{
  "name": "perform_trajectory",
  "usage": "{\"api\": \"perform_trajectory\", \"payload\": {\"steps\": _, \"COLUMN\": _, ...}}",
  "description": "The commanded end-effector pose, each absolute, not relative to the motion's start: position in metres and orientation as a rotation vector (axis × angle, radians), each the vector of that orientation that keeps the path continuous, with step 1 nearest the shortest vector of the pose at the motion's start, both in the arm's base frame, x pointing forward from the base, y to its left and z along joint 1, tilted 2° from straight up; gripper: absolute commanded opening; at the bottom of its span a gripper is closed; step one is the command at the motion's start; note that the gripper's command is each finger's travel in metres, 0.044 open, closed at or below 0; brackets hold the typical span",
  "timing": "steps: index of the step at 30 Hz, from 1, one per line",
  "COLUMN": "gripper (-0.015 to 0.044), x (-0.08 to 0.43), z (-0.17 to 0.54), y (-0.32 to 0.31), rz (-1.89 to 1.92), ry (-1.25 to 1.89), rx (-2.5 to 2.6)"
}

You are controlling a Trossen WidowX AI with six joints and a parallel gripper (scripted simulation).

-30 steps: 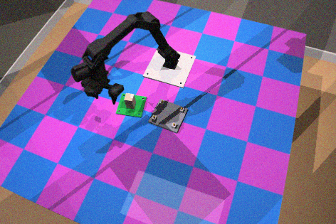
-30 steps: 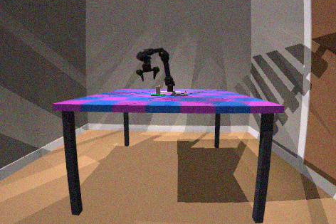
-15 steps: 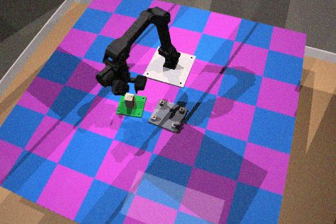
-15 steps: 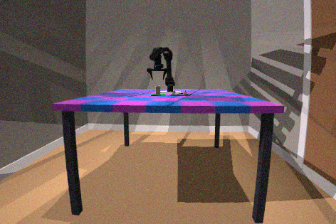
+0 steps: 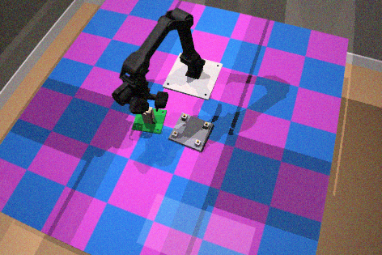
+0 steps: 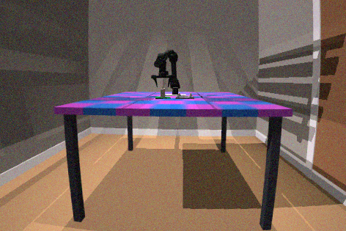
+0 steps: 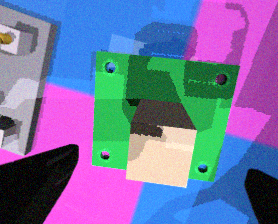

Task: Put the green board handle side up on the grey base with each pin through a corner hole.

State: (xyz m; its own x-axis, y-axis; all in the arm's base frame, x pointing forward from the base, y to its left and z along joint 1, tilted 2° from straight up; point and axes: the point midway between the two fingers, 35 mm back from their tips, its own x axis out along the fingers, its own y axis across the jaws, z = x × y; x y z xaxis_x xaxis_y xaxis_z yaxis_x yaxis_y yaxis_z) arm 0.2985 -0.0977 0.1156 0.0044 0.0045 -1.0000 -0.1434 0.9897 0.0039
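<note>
Gripper [image 5: 150, 106] [image 6: 162, 82] [image 7: 160, 164] open above green board [image 5: 139, 125] [image 6: 157, 97] [image 7: 111, 115], 4 corner holes, seemingly unlabelled.

At the wrist view's left edge, the grey four-post base [image 5: 192, 132] [image 6: 185, 97] [image 7: 25, 65] is cut off. Lower corners there crop both gripper fingers. In the exterior view, the board's corner holes are too small to tell.
</note>
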Motion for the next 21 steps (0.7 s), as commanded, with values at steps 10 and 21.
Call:
{"api": "perform_trajectory", "payload": {"steps": 10, "gripper": 0.0440, "x": 0.299, "z": 0.094, "y": -0.098, "rz": 0.120, "ry": 1.569, "rx": -0.116}}
{"api": "perform_trajectory", "payload": {"steps": 21, "gripper": 0.0440, "x": 0.299, "z": 0.076, "y": -0.098, "rz": 0.120, "ry": 1.569, "rx": -0.116}}
